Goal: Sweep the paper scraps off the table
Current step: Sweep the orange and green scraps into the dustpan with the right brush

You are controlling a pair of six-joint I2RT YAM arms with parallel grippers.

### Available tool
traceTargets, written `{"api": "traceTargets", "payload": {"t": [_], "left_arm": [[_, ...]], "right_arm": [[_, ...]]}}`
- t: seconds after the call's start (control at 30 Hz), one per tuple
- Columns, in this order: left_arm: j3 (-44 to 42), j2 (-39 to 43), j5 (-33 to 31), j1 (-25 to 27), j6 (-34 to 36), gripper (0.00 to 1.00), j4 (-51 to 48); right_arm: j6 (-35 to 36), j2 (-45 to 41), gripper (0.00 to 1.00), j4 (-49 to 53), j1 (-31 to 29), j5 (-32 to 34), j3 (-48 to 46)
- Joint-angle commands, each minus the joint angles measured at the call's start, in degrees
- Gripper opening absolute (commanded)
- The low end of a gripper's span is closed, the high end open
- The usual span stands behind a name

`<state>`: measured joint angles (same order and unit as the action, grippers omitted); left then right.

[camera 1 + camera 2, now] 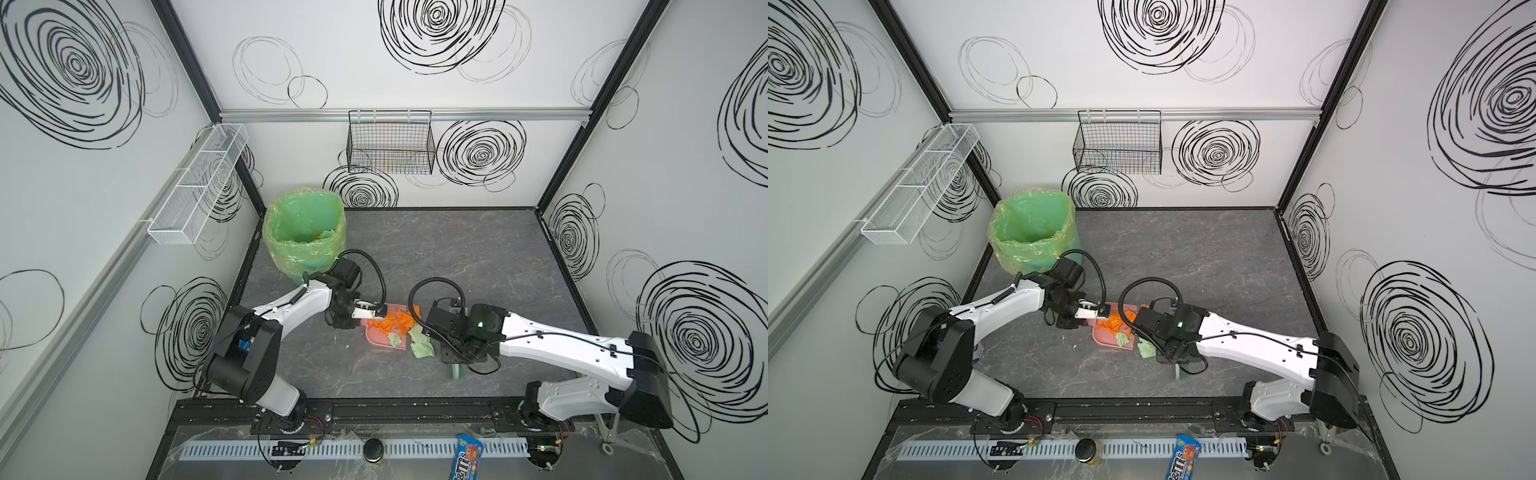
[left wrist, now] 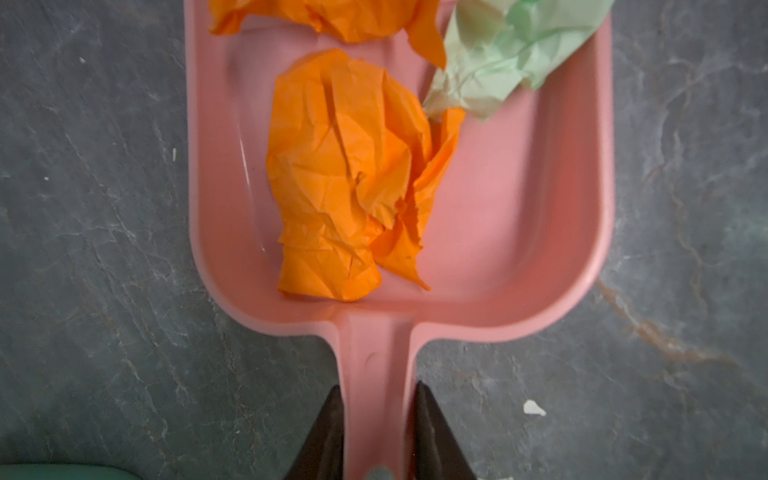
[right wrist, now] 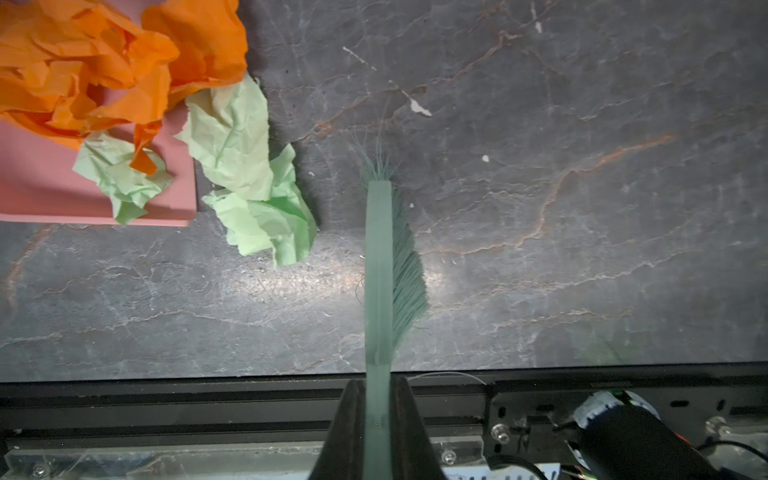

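Two grippers are engaged, each closed on a tool.

1. Left gripper [image 2: 378, 386]: jaws clamped on the handle [image 2: 376, 353] of the pink dustpan [image 2: 519, 232]. In both top views the dustpan [image 1: 376, 338] lies on the table [image 1: 457, 249] with its mouth turned away from the left arm.

2. Right gripper [image 3: 378, 380]: jaws fully closed on the flat stem of the green brush [image 3: 378, 249]. The brush lies just beside the mouth corner of the dustpan, apart from it. Its bristles splay to the side away from the dustpan.

3. Scraps, orange [image 2: 345, 178]: several crumpled wads lie inside the dustpan, from near the handle to the mouth, heaped together toward the mouth [image 3: 104, 62].

4. Scraps, green: one wad sits on the dustpan lip [image 3: 124, 183], partly overhanging it. A larger green wad [image 3: 257, 199] lies on the table just outside the dustpan's mouth corner, between the dustpan and the brush. In a top view the same green wads [image 1: 422, 347] show at the mouth edge.

5. Small pale flecks [image 3: 419, 109] lie on the table beyond the brush from the dustpan; another [image 2: 534, 408] lies beside the handle.

6. Bin [image 1: 305, 232]: lined with a green bag, it stands well apart from the dustpan, on its handle side. An orange bit shows inside it.
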<state>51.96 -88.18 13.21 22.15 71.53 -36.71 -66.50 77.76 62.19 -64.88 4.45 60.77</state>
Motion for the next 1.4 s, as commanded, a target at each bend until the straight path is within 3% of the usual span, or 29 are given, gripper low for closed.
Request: {"api": "traceTargets", "payload": {"t": [0.0, 0.37, 0.8, 1.37], "left_arm": [[-0.55, 1.34, -0.54, 0.88, 0.28, 0.0, -2.95], [0.42, 1.18, 0.3, 2.88, -1.32, 0.0, -3.02], [0.87, -0.32, 1.31, 5.69, -4.41, 0.0, -0.55], [1.98, -0.68, 7.68, 4.07, -8.48, 0.0, 2.25]], "right_arm": [[-1.35, 3.76, 0.0, -7.45, -0.41, -0.72, 0.02], [0.22, 9.1, 0.0, -15.27, 0.86, 0.03, 2.47], [3.81, 13.89, 0.0, -17.81, 0.66, -1.28, 8.55], [0.61, 9.46, 0.0, -3.97, 0.47, 4.98, 6.35]]}}
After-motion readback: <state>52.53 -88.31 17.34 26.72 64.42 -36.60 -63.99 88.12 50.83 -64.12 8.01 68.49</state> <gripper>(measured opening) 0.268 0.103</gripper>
